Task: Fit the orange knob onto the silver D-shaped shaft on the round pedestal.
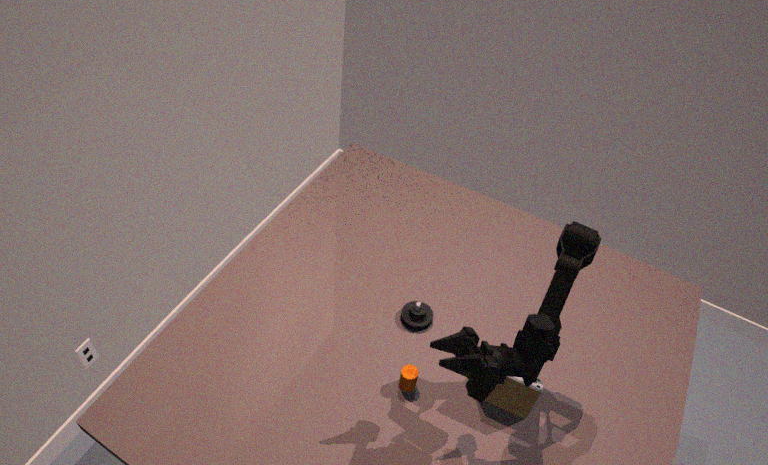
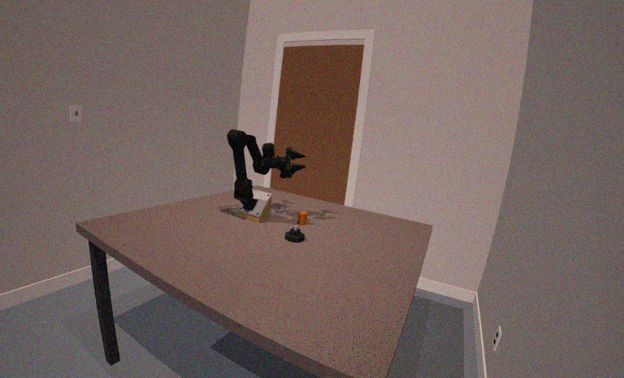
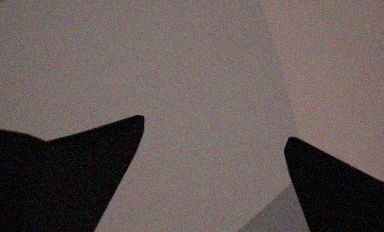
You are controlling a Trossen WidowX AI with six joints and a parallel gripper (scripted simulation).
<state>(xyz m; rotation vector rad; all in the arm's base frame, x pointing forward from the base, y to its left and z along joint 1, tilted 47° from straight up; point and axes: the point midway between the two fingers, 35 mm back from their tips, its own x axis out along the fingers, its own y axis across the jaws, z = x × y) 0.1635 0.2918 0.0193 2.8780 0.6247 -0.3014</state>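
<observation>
The orange knob (image 1: 408, 377) (image 2: 302, 218) stands upright on the table, apart from the pedestal; its underside is hidden. The black round pedestal (image 1: 416, 317) (image 2: 295, 236) stands near it, with the small silver shaft (image 1: 418, 304) (image 2: 296, 227) pointing up from its middle. The shaft's flat side cannot be made out. My gripper (image 1: 436, 353) (image 2: 305, 161) (image 3: 215, 134) is open and empty, held level high above the table, away from the knob and the pedestal. The wrist view shows neither the knob nor the pedestal.
The table (image 1: 317, 268) (image 2: 230, 263) bears the arm's wedge-shaped base (image 1: 512, 401) (image 2: 260, 210). Shadows of the arm fall across the table around the knob. Walls stand behind two table edges in the top view.
</observation>
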